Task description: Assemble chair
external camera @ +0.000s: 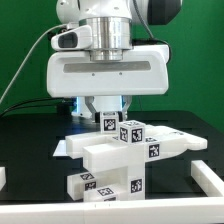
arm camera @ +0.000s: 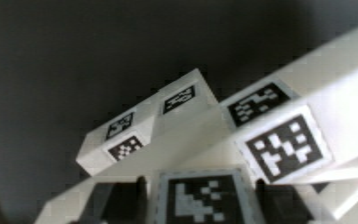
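Chair parts (external camera: 118, 160) stacked in front; arm vertical, gripper (external camera: 106, 118) straddling tagged block (external camera: 109, 122), grip unclear.

Stacked chair parts (external camera: 125, 155) crowding the table (external camera: 30, 140) centre, bare black surface on both sides

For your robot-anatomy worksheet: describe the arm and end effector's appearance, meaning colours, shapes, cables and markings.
The arm is glossy white with black joint sections. A broad, white, rounded box forms the hand body, with a faint blue glow underneath. The end effector has two short fingers. A pale cable loops beside it. No markings are visible.
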You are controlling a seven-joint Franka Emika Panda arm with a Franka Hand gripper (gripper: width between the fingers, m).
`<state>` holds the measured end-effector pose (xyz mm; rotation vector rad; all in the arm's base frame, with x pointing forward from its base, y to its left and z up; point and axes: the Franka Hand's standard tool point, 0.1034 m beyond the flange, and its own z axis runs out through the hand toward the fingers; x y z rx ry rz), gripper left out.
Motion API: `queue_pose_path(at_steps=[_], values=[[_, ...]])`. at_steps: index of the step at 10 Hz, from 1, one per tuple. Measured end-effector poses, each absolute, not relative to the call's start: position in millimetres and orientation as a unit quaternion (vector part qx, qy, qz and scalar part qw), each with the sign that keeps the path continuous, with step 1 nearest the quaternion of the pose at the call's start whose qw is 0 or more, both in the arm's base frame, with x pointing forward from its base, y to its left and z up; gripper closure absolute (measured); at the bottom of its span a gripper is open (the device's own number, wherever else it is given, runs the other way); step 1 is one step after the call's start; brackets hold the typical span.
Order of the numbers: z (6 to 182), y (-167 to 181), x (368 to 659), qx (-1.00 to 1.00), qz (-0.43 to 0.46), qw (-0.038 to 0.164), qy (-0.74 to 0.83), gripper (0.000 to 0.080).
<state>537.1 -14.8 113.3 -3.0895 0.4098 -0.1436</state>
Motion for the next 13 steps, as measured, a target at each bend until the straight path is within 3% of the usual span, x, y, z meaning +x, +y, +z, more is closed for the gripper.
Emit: queue_pose_path(at_steps=[8,11,12,13], values=[[114.3,-7.0,539.7,-0.849,-0.023,0.053,0.525,0.0514],[114.3,-6.8,539.8,-0.868,-0.025,0.052,0.494,0.0514],[114.6,-8.1,540.3,-0.898,-0.03,0.05,0.436,0.0346],[115.0,-11.5,541.4,-0.933,-0.04,0.047,0.355,0.0346]])
